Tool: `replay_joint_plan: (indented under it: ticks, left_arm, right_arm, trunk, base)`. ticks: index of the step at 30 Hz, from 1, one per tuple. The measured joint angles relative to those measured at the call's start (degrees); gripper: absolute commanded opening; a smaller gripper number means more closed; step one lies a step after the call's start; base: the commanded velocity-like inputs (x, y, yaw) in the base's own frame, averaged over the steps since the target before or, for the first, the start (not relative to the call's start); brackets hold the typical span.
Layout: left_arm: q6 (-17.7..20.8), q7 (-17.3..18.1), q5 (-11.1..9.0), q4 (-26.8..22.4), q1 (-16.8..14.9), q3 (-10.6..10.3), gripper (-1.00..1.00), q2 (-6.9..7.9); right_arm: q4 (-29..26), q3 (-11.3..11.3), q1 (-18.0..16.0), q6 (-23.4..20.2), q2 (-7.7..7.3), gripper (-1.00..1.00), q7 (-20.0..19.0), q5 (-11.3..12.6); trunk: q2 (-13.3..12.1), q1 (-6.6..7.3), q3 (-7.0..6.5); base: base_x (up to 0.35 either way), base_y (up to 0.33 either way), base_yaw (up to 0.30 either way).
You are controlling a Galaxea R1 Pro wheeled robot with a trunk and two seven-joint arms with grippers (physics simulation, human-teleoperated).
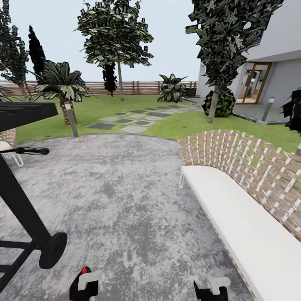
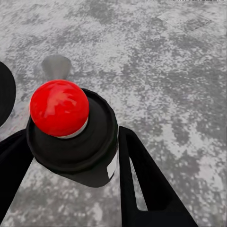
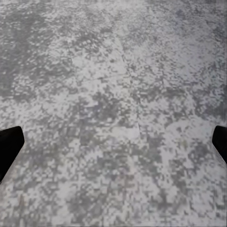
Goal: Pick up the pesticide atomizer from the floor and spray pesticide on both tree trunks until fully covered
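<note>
- Gripping the pesticide atomizer (image 2: pixel 71 137), the left claw (image 2: pixel 71 156) has a dark finger pressed on each side of the bottle's black body, and the red top (image 2: pixel 59 108) faces the wrist camera.
- From the head view, the left claw (image 1: pixel 85 284) sits low at the bottom edge, pointing forward over the floor (image 1: pixel 125 200), with a spot of the red top (image 1: pixel 84 271) showing above it.
- Low at the same edge, the right claw (image 1: pixel 211 290) pokes forward too; its wrist view shows the fingertips (image 3: pixel 10 142) spread wide apart over bare paving, grasping nothing.
- A black grill with a wheel (image 1: pixel 53 250) stands just left of the left claw.
- A white-cushioned wicker bench (image 1: pixel 251 217) runs along the right.
- Beyond the paving, the lawn (image 1: pixel 175 125) holds stepping stones (image 1: pixel 133 121); one slim-trunked tree (image 1: pixel 120 79) rises near the fence (image 1: pixel 142 87), another tree (image 1: pixel 214 104) nearer the house.
</note>
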State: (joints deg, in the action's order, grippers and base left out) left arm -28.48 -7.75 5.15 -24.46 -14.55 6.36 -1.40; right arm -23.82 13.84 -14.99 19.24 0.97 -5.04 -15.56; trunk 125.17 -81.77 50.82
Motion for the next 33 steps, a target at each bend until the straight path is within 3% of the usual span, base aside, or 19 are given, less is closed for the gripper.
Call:
replay_joint_plan:
  ticks: [14,33]
  left_arm:
    - [0.0,0.0,0.0,0.1,0.0,0.0,-1.00,-0.03]
    - [0.1,0.0,0.0,0.1,0.0,0.0,-1.00,0.03]
  right_arm:
    - [0.0,0.0,0.0,0.0,0.03,1.00,0.0,-0.1]
    - [0.0,0.0,0.0,0.0,0.04,1.00,0.0,-0.1]
  trunk:
    - [0.0,0.00,1.27]
    - [0.0,0.00,2.82]
  base:
    - [0.340,0.000,0.017]
    - [0.340,0.000,0.147]
